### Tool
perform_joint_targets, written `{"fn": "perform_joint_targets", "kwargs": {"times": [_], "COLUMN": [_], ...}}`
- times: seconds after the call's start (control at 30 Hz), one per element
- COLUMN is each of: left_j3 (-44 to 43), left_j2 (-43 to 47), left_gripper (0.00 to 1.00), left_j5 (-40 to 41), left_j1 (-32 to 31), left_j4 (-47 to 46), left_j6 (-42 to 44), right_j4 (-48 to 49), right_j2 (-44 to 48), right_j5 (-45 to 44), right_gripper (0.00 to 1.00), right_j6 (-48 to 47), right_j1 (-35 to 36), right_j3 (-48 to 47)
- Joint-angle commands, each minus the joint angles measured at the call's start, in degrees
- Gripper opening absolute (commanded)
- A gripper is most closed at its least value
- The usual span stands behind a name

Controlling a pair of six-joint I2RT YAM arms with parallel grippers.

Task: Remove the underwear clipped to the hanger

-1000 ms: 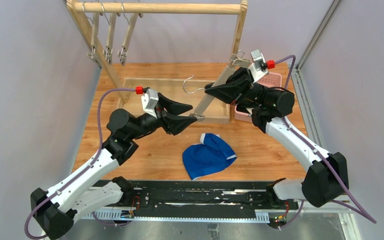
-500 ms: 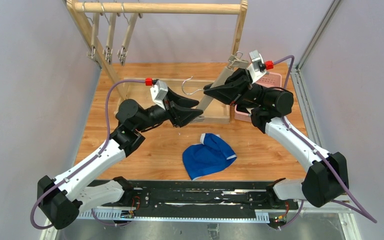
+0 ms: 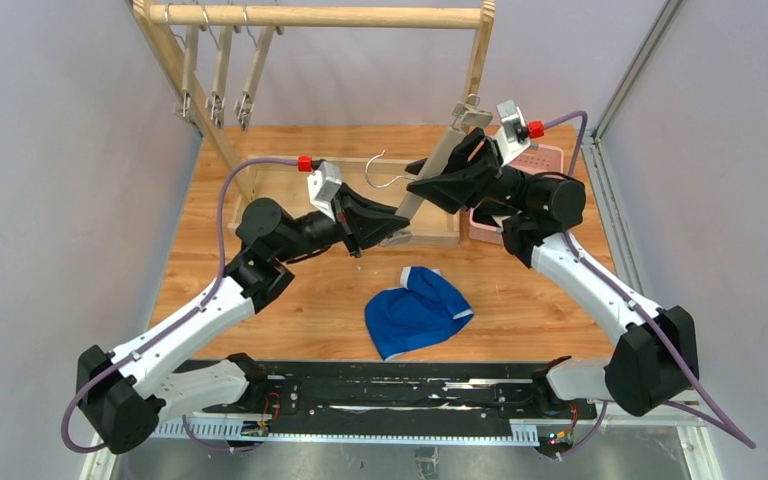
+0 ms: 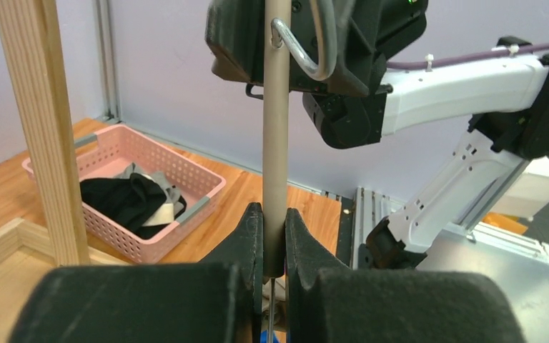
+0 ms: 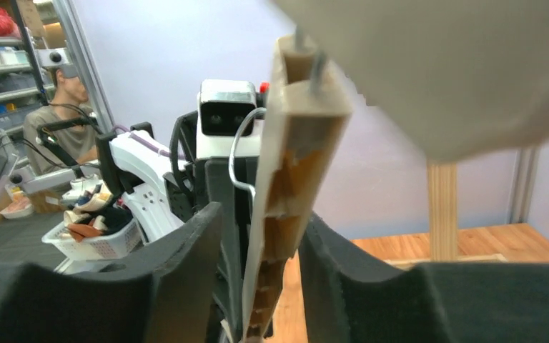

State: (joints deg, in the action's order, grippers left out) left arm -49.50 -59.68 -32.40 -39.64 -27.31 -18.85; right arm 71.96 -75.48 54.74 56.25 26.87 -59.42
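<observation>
A beige hanger (image 3: pixel 452 136) with a metal hook (image 3: pixel 380 172) slants in the air between my two grippers, with no cloth on the part that shows. My left gripper (image 3: pixel 398 226) is shut on its lower end; in the left wrist view the fingers (image 4: pixel 251 236) pinch the hanger bar (image 4: pixel 277 143). My right gripper (image 3: pixel 415 184) stands open around the bar higher up, and the right wrist view shows a gap beside the bar (image 5: pixel 286 207). The blue underwear (image 3: pixel 415 310) lies on the table. The black underwear (image 4: pixel 118 200) and grey underwear (image 4: pixel 159 187) lie in a pink basket (image 4: pixel 207 187).
A wooden rack (image 3: pixel 320 16) at the back carries three more hangers (image 3: pixel 218 75) at its left end. A shallow wooden tray (image 3: pixel 280 170) lies under the held hanger. The pink basket (image 3: pixel 545 158) sits at the back right, partly behind my right arm.
My left gripper moved right to the hanger's lower end and shut on it. My right gripper, shut on the bar before, has opened its jaws around it.
</observation>
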Motion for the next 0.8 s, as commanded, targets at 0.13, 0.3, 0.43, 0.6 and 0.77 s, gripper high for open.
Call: {"fn": "perform_joint_targets", "kwargs": {"times": [0.13, 0.3, 0.43, 0.6, 0.77], "left_j3": [-5.9, -10.8, -18.4, -24.0, -25.9], "left_j2": [5.0, 8.9, 6.5, 2.4, -1.0], "left_gripper": [0.00, 0.00, 0.00, 0.00, 0.00], "left_j5": [7.0, 20.3, 33.8, 42.0, 43.0], "left_j1": [-1.0, -0.9, -0.9, -1.0, -0.9], "left_j4": [11.8, 35.7, 57.0, 70.2, 70.7], "left_j6": [1.2, 7.4, 10.8, 12.9, 13.4], "right_j4": [-13.8, -42.0, -67.3, -86.4, -90.3], "right_j2": [6.4, 13.6, 18.2, 18.1, 14.0], "right_j5": [0.0, -5.7, -17.9, -33.1, -44.4], "right_gripper": [0.66, 0.67, 0.69, 0.70, 0.71], "right_j6": [-13.2, -32.4, -47.3, -54.7, -52.4], "right_j1": [1.6, 1.9, 4.4, 10.6, 18.4], "right_j3": [4.0, 7.2, 8.0, 10.7, 16.2]}}
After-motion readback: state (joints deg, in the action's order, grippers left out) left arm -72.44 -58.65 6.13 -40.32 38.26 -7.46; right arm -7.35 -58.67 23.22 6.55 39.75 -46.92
